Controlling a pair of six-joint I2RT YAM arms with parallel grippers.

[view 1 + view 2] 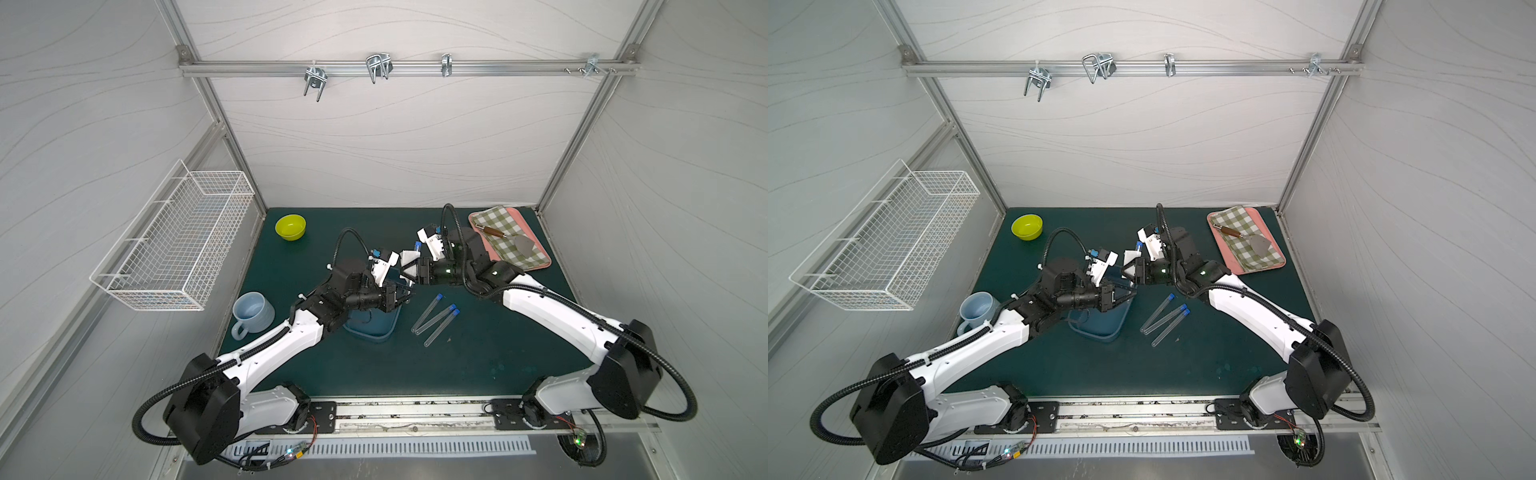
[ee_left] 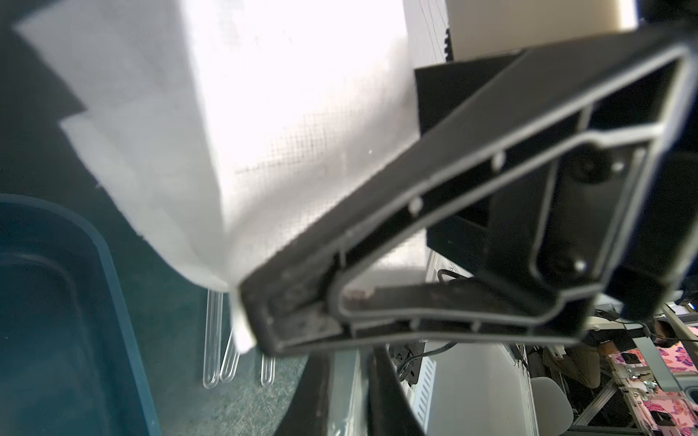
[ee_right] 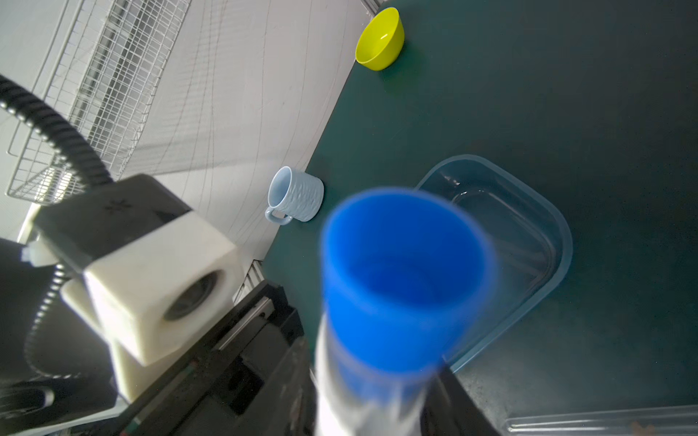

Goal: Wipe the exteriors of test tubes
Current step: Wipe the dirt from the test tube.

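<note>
Green mat (image 1: 478,365) carries everything, and both arms meet over its middle, above the rear end of the blue tray (image 1: 374,337). Next in size are the two trays. The left gripper (image 2: 264,313) has its fingers pressed together on the bare glass end of one tube, and the white wipe is in the right gripper (image 1: 409,272). Three tubes (image 1: 434,320) lie loose on the mat just beside the tray, caps toward the rear. The fourth tube (image 3: 400,287) rises cap-first toward the right wrist camera, with white wrapped about its lower part. How tightly the right fingers clamp it I cannot tell.

To wipe well, I judge, one side must hold firm while the wrap slides the whole length, rounded end to cap, with a twist so all the wall is covered. A slack grip risks dropping the tube onto the tray or mat. Room is open toward the front of the mat. The mug (image 1: 252,311) sits at the left edge, the pink tray (image 1: 536,268) right rear and the bowl (image 1: 290,227) left rear, all well apart from the grippers
</note>
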